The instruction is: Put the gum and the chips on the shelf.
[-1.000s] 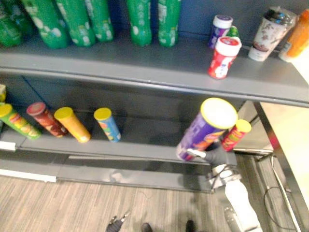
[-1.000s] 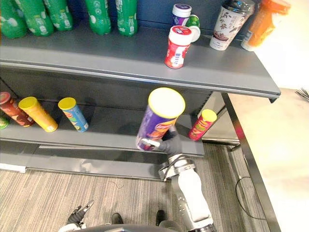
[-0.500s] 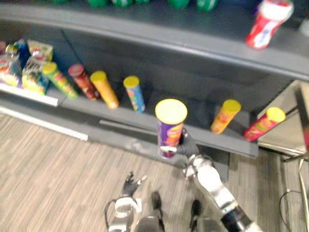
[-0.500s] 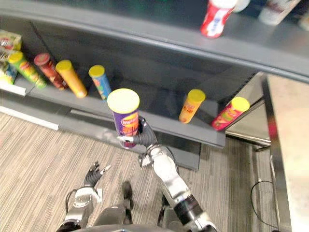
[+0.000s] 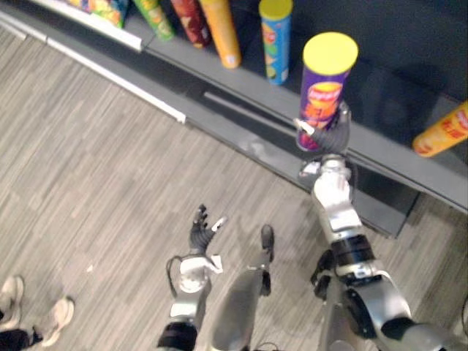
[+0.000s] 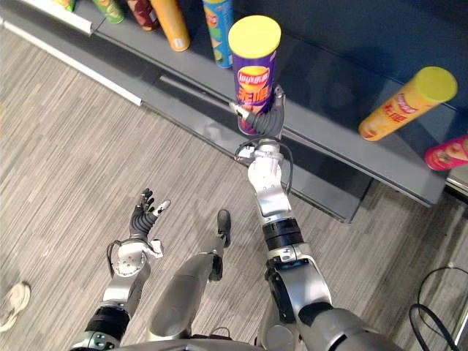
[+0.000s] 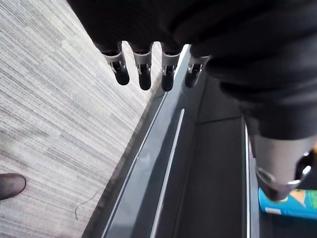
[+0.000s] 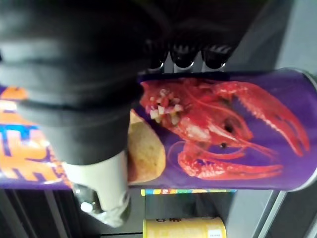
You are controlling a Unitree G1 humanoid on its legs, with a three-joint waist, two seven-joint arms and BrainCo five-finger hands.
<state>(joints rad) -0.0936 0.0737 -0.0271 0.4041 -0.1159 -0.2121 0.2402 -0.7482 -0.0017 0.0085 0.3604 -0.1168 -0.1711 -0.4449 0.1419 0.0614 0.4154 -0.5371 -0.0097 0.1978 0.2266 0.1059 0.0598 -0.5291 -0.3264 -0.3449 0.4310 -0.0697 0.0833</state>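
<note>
Purple chips can (image 5: 327,84) upright at shelf (image 5: 391,164) edge, in right robot hand (image 5: 330,136).
Left eye view: right robot hand, upper centre-right, curled round the purple chips can's base at the shelf's front edge; left robot hand (image 5: 200,228), lower centre, fingers spread over the floor (image 5: 95,161), holding nothing. Left wrist view: fingers (image 7: 144,74) straight, empty. Right wrist view: thumb (image 8: 99,186) and fingers wrapped round the can.
</note>
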